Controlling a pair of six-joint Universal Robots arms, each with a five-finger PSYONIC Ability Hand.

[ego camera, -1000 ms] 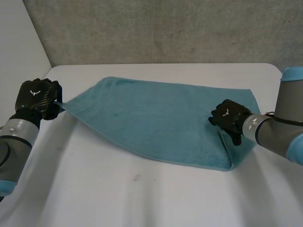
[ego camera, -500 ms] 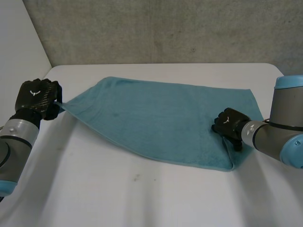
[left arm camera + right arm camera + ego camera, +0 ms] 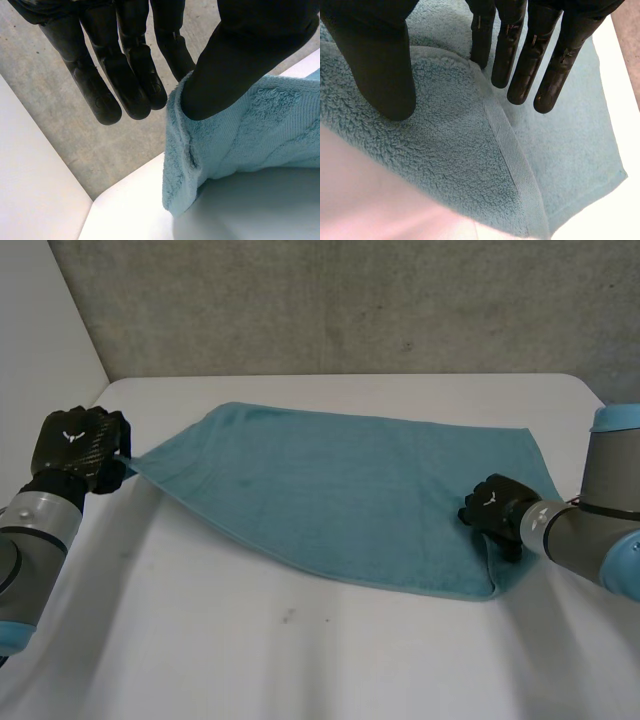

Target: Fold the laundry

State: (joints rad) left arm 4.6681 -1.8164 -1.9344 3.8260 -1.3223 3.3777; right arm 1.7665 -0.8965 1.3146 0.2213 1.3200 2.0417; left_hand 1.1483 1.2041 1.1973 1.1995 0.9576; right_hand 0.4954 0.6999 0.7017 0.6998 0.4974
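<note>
A bare, lab-like test bench: a plain white table (image 3: 300, 660) against a rough concrete wall (image 3: 350, 300) across the top, white panel (image 3: 40, 320) upper left.

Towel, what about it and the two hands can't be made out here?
Head view: the back of the left hand hides the towel corner in its fingers.
Head view: the right hand covers the towel edge beneath it.
Right wrist view: the right hand's thumb hides the cloth it presses.
</note>
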